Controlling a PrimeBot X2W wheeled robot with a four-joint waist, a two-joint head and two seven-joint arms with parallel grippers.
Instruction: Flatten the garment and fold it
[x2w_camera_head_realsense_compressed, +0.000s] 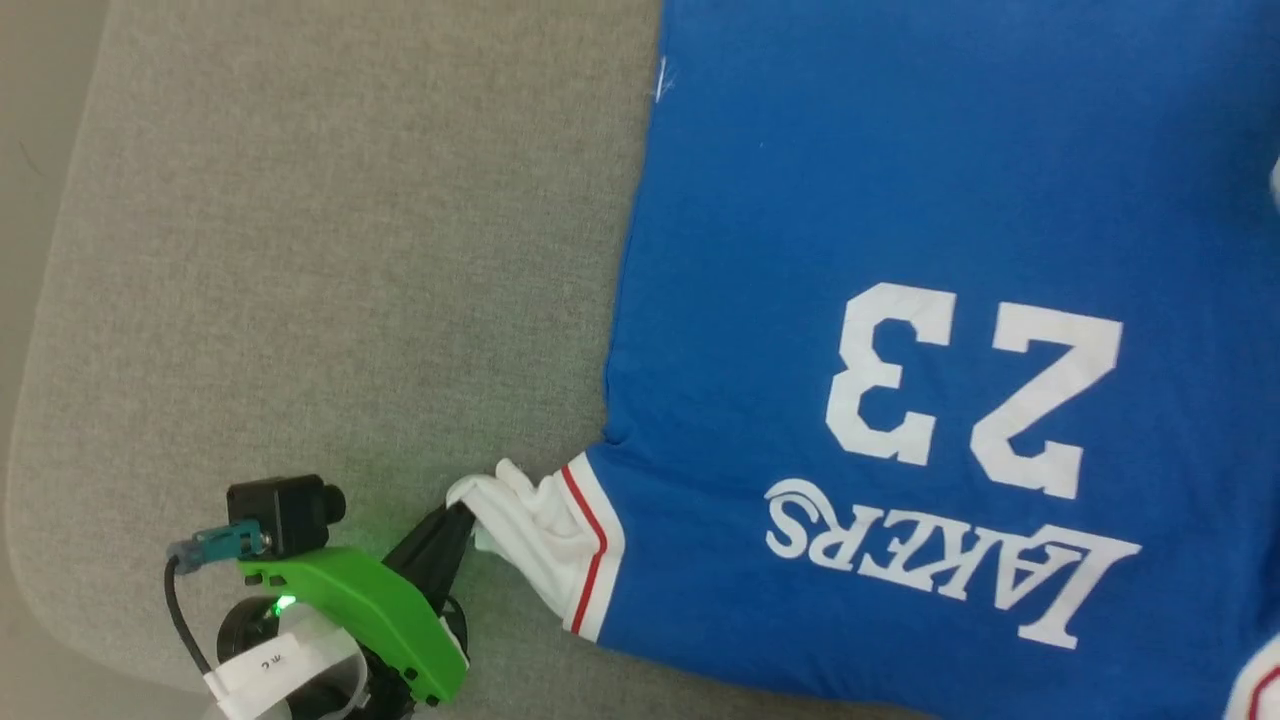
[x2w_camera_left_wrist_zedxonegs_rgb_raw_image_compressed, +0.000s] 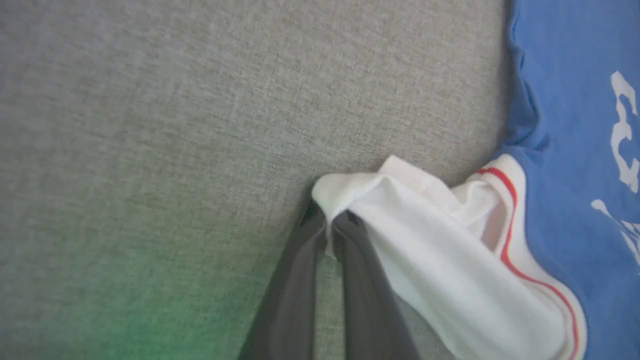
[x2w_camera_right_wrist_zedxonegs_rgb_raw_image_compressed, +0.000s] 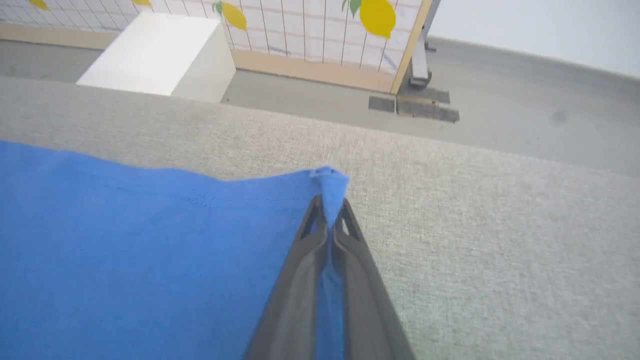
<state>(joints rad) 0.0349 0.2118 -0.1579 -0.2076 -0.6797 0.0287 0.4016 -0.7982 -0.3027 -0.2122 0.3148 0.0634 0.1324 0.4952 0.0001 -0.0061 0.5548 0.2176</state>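
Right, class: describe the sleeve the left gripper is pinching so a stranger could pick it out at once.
On the grey fabric surface lies a bright blue garment printed with LAKERS 23. At its corner nearest the left gripper a short sleeve sticks out, bunched where the gripper pinches it. Unlike the blue body, it is white, edged by a thin red stripe.

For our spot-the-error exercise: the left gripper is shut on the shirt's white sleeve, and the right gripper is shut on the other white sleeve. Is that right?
No. The right gripper is shut on a blue corner of the garment, not a white sleeve, as the right wrist view shows. The left gripper is indeed shut on the white sleeve.
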